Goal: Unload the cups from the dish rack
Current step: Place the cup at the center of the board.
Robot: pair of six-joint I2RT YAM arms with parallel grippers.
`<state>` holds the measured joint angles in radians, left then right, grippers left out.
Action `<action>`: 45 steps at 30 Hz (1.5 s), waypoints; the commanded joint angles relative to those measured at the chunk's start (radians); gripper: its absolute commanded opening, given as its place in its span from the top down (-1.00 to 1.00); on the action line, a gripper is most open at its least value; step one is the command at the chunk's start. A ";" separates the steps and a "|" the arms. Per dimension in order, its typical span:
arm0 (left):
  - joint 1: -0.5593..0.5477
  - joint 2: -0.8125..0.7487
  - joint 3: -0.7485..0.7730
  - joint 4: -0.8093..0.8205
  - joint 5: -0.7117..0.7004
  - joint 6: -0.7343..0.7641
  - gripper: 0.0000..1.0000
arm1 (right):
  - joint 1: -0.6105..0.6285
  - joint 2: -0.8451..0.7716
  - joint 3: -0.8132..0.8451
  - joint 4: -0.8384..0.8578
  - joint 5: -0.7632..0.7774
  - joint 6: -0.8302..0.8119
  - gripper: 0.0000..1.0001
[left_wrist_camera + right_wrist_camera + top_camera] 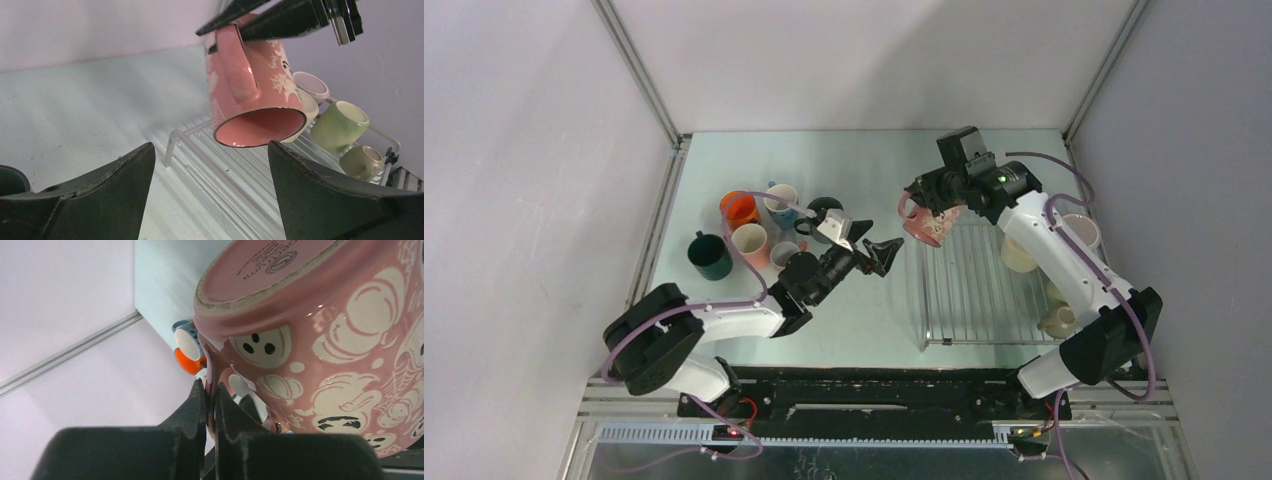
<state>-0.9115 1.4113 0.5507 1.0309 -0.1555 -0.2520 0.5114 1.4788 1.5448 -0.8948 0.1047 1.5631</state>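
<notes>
The right claw [210, 390] is clenched on the handle of a pink patterned mug [927, 228], which hangs mouth-down over the far left corner of the dish rack [974, 290]. The left claw [879, 250] gapes empty nearby. Its wrist camera shows a green mug [340, 125] lying in the rack. Overhead, the right arm [1064, 255] partly hides that side. Other cups [750, 240] stand grouped on the table [854, 160].

Pink mug [250, 95], upper centre of left wrist view: pink glaze, cream ghost-face and web motifs, thin black line at the rim. To its right: pale green mug [340, 125], beige mug [362, 161]. Left centre of top view: orange mug [742, 209], dark teal mug [710, 255], pale pink mug [750, 241]. Dish rack [974, 290]: silvery wire. Table [874, 160]: pale green-blue
</notes>
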 commanded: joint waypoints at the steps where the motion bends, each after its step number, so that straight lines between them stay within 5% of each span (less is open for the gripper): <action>1: -0.007 0.038 0.014 0.139 -0.033 0.041 -0.77 | 0.022 0.008 0.109 0.099 -0.043 0.041 1.00; 16: -0.001 0.175 0.137 0.253 -0.050 0.068 -0.60 | 0.067 -0.062 0.079 0.131 -0.078 0.087 1.00; 33: -0.002 0.154 0.170 0.250 -0.077 0.068 0.06 | 0.108 -0.117 0.039 0.182 -0.130 0.121 1.00; 36: -0.002 0.143 0.172 0.241 -0.074 0.061 0.22 | 0.110 -0.126 0.032 0.190 -0.129 0.126 1.00; 41: -0.001 0.125 0.183 0.210 -0.105 0.029 0.94 | 0.113 -0.147 0.011 0.197 -0.125 0.127 1.00; 45: -0.003 0.100 0.192 0.164 -0.121 0.010 1.00 | 0.108 -0.174 -0.035 0.228 -0.128 0.127 1.00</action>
<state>-0.9165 1.5772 0.6704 1.2003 -0.2325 -0.2035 0.6094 1.3888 1.5326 -0.7467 0.0082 1.7267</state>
